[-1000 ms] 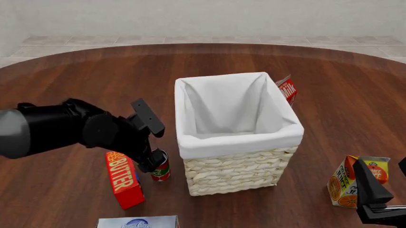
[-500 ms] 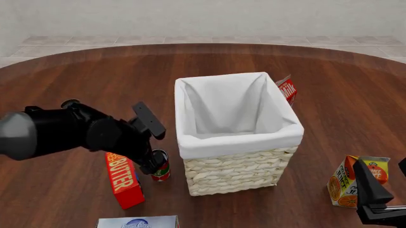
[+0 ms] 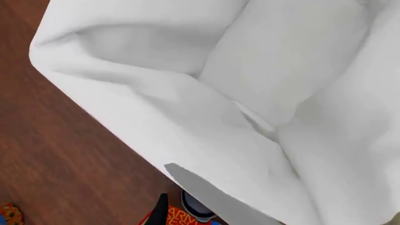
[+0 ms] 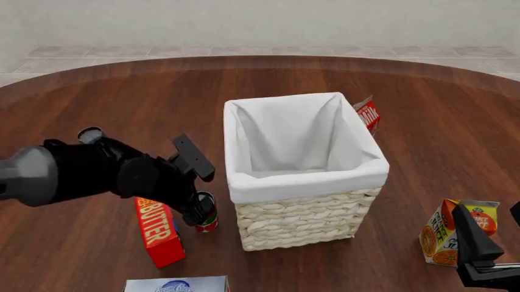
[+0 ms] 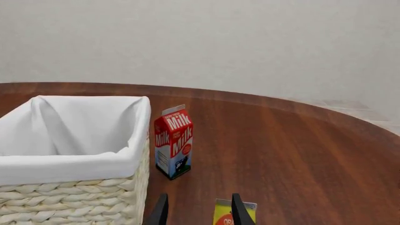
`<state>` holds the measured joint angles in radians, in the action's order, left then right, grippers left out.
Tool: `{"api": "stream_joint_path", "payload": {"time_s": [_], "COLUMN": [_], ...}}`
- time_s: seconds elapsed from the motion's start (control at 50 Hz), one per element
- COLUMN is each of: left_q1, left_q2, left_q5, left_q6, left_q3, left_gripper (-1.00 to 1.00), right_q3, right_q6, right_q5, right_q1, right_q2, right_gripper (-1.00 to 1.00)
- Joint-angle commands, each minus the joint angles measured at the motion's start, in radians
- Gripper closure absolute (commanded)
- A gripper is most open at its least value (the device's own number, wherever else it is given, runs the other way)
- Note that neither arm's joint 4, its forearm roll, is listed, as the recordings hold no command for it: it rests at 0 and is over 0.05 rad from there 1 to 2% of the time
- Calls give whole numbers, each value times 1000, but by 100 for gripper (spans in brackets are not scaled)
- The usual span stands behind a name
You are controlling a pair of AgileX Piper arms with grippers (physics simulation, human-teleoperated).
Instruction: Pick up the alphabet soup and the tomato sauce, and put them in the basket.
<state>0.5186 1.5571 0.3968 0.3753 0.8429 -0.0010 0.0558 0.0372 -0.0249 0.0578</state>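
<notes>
The tomato sauce (image 4: 206, 214), a red and green can, stands on the table just left of the basket (image 4: 301, 219). My left gripper (image 4: 198, 210) reaches down over it. In the left wrist view the can's dark top (image 3: 196, 209) shows beside one dark finger (image 3: 161, 214), with a gap between them. The basket's white lining (image 3: 187, 117) fills most of that view and hides the other finger. My right gripper (image 4: 475, 243) hovers open at the near right, its fingers (image 5: 161, 213) apart and holding nothing. The alphabet soup is partly in view behind my left arm.
A red butter box (image 4: 158, 231) stands right beside the can and my left arm. An orange juice carton (image 4: 442, 240) sits by the right gripper. A milk carton (image 5: 173, 140) stands behind the basket's far right corner. A white and blue box (image 4: 175, 285) lies at the front edge.
My left arm has sunk lower and its wrist has dropped toward the can. The tomato sauce stays where it was. The right arm has not moved.
</notes>
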Motion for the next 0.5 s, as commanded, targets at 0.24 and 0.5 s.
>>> {"api": "stream_joint_path", "payload": {"time_s": [0.24,0.5], "left_q1": [2,-7], "left_q2": [17,45], "left_q5": [-23,-33], "left_q6": [-17,-10], "left_q3": [-6,1], "left_gripper": [-100,-100], "right_q3": [0,0], "right_q6": [-1,-2], "right_q5": [-1,3], "right_q1": [-2,0], "right_q2": [-1,4], "right_gripper": [-100,-100]}}
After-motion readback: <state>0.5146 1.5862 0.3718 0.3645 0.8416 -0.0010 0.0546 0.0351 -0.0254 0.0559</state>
